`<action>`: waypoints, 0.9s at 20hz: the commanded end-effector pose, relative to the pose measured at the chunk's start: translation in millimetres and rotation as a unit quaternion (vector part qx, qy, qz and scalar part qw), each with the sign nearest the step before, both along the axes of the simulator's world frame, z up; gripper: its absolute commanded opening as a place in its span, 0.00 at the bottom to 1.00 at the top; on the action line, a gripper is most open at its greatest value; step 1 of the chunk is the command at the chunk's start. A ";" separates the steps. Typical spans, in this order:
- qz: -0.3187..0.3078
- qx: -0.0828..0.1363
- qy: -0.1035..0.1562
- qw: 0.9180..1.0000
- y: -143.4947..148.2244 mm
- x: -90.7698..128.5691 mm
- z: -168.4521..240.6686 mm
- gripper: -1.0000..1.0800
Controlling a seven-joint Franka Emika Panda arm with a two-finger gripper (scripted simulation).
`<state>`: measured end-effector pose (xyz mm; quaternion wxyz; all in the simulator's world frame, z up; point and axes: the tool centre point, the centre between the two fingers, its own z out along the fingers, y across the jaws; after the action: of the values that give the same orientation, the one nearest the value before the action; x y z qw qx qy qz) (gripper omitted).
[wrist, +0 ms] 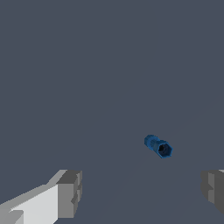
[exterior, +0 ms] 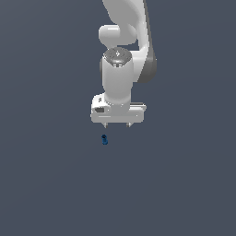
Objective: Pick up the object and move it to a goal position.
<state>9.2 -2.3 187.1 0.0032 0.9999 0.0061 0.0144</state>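
The object [exterior: 104, 139], a tiny dark-blue lumpy piece, is seen just below the centre of the exterior view, under the gripper [exterior: 117, 125] and apart from it. The fingers are held wide apart, with nothing between them. In the wrist view the object [wrist: 158, 147] shows as a short tube, its open end faced toward the lower right of the frame. It is judged light, stiff and easily toppled; a hold across its narrow middle is advised
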 end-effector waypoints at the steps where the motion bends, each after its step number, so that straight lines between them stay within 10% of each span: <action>1: 0.000 0.000 0.000 1.000 0.0 0.0 0.0 0.96; 18: -0.026 0.003 -0.010 1.000 -20.5 0.8 3.6 0.96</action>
<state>10.3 -21.3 193.8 0.0013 0.9996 -0.0126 0.0249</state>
